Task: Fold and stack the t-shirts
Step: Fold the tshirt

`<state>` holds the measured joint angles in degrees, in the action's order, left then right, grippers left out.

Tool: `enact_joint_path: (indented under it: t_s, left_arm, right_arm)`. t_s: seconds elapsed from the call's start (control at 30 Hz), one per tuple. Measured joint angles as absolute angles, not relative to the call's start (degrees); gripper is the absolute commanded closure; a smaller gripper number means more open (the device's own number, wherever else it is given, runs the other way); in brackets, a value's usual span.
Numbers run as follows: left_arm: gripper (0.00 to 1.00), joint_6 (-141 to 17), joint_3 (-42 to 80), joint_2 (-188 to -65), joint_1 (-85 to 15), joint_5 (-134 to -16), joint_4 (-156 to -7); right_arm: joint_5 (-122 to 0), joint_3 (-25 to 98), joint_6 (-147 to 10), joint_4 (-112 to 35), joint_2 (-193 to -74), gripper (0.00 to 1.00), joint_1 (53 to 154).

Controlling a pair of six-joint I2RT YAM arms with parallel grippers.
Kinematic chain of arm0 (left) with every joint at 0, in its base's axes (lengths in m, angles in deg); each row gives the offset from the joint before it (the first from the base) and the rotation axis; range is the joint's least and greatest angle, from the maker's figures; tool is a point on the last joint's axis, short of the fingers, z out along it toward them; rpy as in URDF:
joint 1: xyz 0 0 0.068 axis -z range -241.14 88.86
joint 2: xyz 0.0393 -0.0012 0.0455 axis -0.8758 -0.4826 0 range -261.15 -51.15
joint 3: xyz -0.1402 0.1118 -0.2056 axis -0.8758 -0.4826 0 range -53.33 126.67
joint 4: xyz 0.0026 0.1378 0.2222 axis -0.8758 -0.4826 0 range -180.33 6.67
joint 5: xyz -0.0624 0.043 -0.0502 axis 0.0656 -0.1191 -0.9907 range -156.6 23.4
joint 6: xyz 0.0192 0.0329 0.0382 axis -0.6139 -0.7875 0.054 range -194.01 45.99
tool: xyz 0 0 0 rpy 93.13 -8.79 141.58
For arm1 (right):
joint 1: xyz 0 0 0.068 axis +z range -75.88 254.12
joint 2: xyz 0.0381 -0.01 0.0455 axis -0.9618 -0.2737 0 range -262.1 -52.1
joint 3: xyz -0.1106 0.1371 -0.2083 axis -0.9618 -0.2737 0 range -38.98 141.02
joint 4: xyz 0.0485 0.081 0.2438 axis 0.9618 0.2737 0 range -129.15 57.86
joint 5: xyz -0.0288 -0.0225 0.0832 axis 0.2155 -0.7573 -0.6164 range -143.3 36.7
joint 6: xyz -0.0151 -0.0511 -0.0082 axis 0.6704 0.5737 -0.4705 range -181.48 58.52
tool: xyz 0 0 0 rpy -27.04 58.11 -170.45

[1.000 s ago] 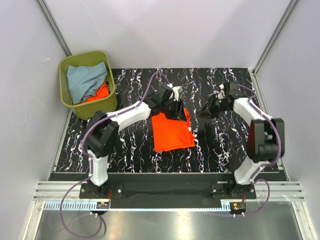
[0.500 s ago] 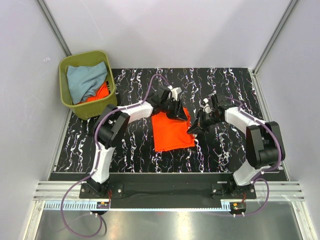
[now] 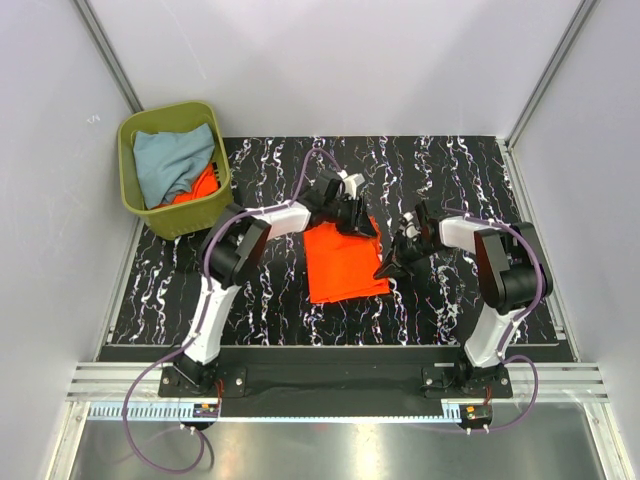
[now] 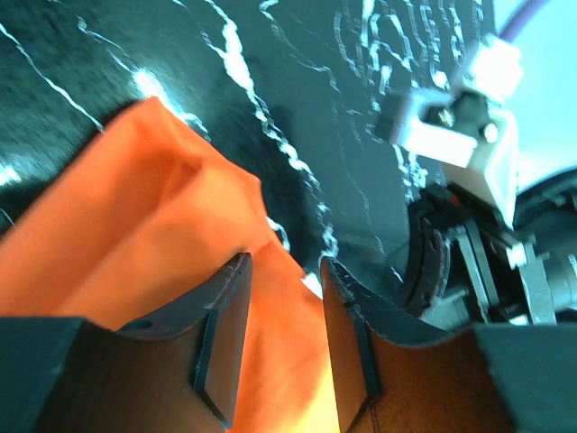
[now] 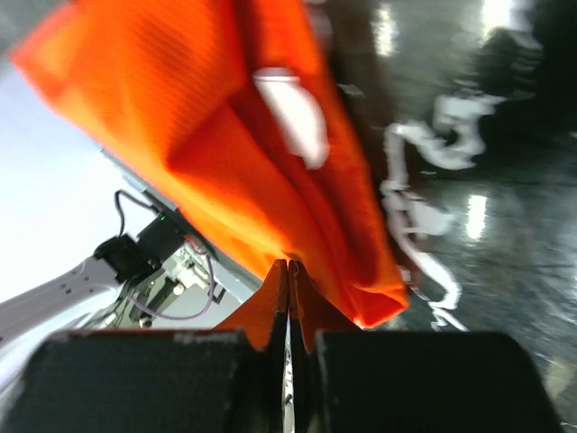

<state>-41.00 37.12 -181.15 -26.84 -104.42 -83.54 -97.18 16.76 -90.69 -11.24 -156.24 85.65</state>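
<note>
Folded orange t-shirt lies flat on the table, about centre. My left gripper sits on its far edge, jaws half apart with orange cloth in the gap — can't tell if it's pinched. My right gripper is closed tight, tips touching the shirt's right edge. The grey-blue t-shirt and second orange t-shirt are in the olive-green bin.

Two orange t-shirts, one grey-blue t-shirt, one bin
</note>
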Motion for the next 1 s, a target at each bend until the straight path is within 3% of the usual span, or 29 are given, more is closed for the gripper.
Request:
enact_joint_path:
  t_s: [0.4, 0.53, 0.6, 0.63, 0.73, 0.8, 0.9, 1.0]
  left_arm:
    - [0.60, -42.83, 48.51, -189.78, -28.04, -106.30, -85.79]
    - [0.54, -45.02, 51.61, -190.85, -28.32, -105.95, -88.48]
    - [0.47, -46.09, 51.74, -190.31, -28.63, -105.41, -89.94]
    - [0.38, -46.86, 51.74, -189.50, -28.85, -104.86, -91.49]
    - [0.35, -48.89, 50.98, -184.89, -29.55, -101.69, -97.31]
    - [0.30, -50.59, 49.27, -179.16, -30.47, -99.05, -100.56]
    - [0.29, -53.39, 47.74, -169.85, -32.78, -96.05, -104.41]
    - [0.32, -55.86, 47.70, -164.12, -35.87, -95.11, -105.50]
  right_arm:
    - [-92.26, 9.90, -93.46, -12.45, -153.99, 1.00, 85.65]
    - [-90.04, 9.55, -93.16, -11.09, -152.61, 1.00, 85.43]
    - [-88.77, 9.83, -92.63, -9.12, -152.22, 0.96, 85.27]
    - [-88.05, 10.27, -92.11, -7.70, -151.89, 0.95, 85.16]
    - [-85.27, 11.95, -90.71, -3.53, -149.40, 0.83, 84.27]
    - [-84.13, 12.43, -90.30, -1.91, -146.45, 0.68, 83.96]
    - [-83.92, 12.26, -91.45, -1.04, -142.06, 0.57, 83.81]
    - [-83.43, 11.38, -94.14, -1.98, -140.05, 0.61, 83.83]
